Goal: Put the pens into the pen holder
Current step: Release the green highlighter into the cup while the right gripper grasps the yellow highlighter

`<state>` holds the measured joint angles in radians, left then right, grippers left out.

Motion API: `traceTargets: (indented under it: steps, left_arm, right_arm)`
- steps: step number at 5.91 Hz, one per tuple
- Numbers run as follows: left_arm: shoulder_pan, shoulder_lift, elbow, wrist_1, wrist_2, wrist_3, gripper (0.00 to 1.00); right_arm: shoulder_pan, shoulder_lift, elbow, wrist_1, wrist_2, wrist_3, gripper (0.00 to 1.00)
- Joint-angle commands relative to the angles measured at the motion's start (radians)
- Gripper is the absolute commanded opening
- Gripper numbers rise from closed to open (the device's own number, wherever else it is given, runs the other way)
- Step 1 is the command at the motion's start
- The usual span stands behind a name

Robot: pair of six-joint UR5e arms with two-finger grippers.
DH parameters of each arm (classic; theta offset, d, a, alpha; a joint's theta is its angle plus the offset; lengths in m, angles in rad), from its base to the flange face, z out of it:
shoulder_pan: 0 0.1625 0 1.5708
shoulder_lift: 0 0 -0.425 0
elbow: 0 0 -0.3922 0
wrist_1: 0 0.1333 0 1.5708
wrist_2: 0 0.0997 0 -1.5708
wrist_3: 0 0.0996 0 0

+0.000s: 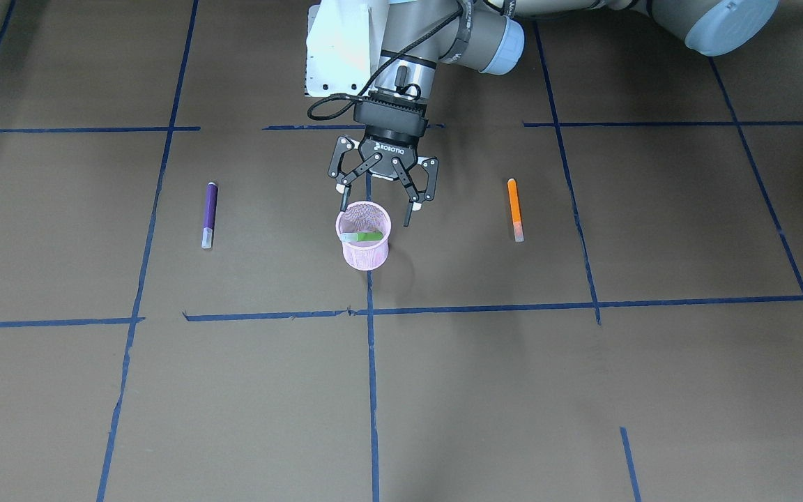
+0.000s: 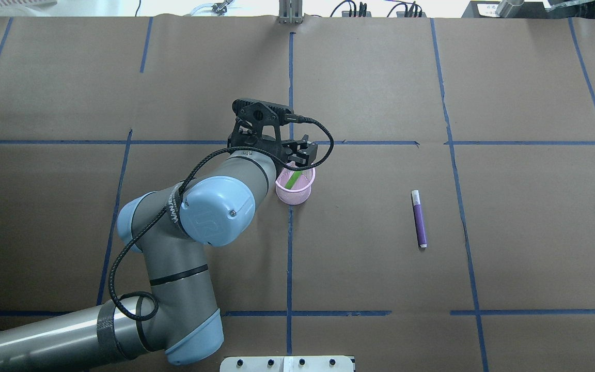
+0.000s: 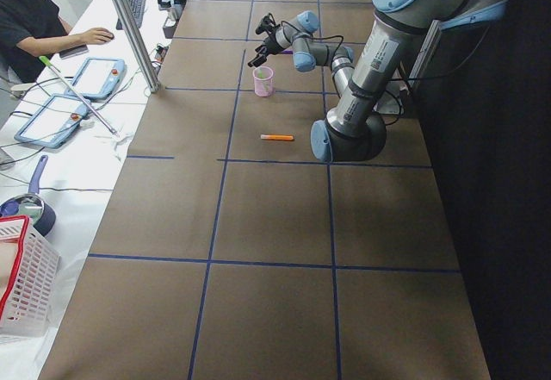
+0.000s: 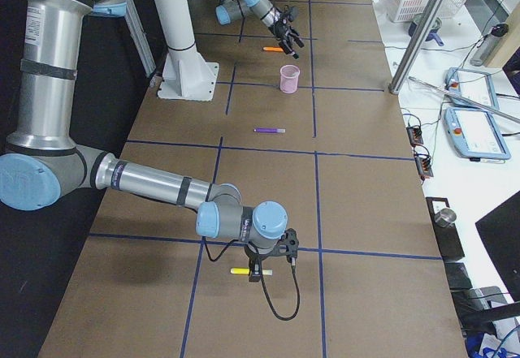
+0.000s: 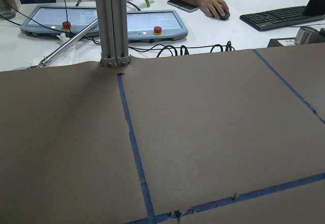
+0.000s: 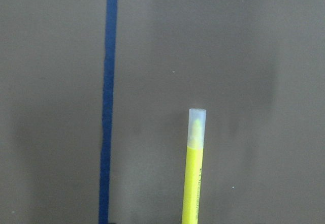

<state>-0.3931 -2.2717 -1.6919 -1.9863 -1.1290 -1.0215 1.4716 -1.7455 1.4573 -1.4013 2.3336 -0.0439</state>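
Pen holder holding green pen, left end effector splayed wide above its rim, purple pen and orange pen well apart either side, bare bench around, right end effector open.

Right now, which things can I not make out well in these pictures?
1. Orange pen: in the overhead view, hidden behind the left arm.
2. Yellow pen: lower part cut off by the right wrist view's bottom edge.
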Motion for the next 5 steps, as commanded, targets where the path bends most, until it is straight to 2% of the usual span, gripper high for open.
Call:
traceTargets:
  steps: [1,2,3,5]
  left_arm:
    - [-0.003,0.001,0.0,0.0,0.0,-0.005,1.0]
    - [-0.001,0.0,0.0,0.0,0.0,-0.008,1.0]
    - [-0.001,0.001,0.0,0.0,0.0,-0.008,1.0]
    - [-0.001,0.0,0.0,-0.002,0.0,-0.008,1.0]
  right_arm:
    - [-0.004,0.027,-0.124,0.074,0.0,0.004,0.93]
    - [-0.034,0.065,-0.165,0.076,0.001,0.039,0.93]
    - [-0.053,0.089,-0.172,0.076,0.003,0.1,0.93]
    - [-0.094,0.095,-0.176,0.077,0.006,0.102,0.92]
